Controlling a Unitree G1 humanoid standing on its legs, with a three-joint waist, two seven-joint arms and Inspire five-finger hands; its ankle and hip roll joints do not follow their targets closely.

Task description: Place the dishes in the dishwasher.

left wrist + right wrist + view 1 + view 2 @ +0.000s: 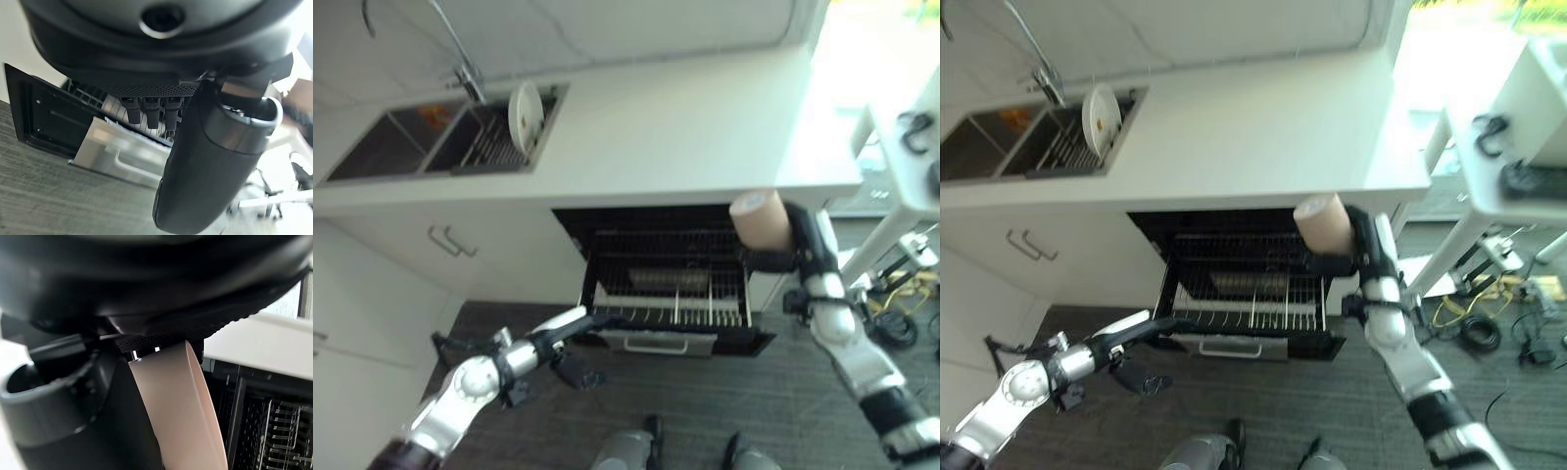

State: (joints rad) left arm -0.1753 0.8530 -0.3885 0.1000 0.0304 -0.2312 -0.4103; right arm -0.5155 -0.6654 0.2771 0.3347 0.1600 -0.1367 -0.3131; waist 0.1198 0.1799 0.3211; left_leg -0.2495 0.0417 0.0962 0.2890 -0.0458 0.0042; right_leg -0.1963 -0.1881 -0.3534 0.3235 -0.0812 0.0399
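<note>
The white counter [685, 122] spans the upper scene; grey wood-look flooring covers the floor below. At 10 o'clock, the sink [396, 147] holds a drying rack [494, 147] with one white plate [525, 117] standing upright. At centre, under the counter, the dishwasher [656, 235] is open, its wire rack [671, 304] pulled out. At 3 o'clock, the right hand [793, 250] grips a beige cup [760, 219], fingers curled round it, above the rack's right edge. At 7 o'clock, the left hand [563, 328] reaches the rack's front left corner with straight fingers.
</note>
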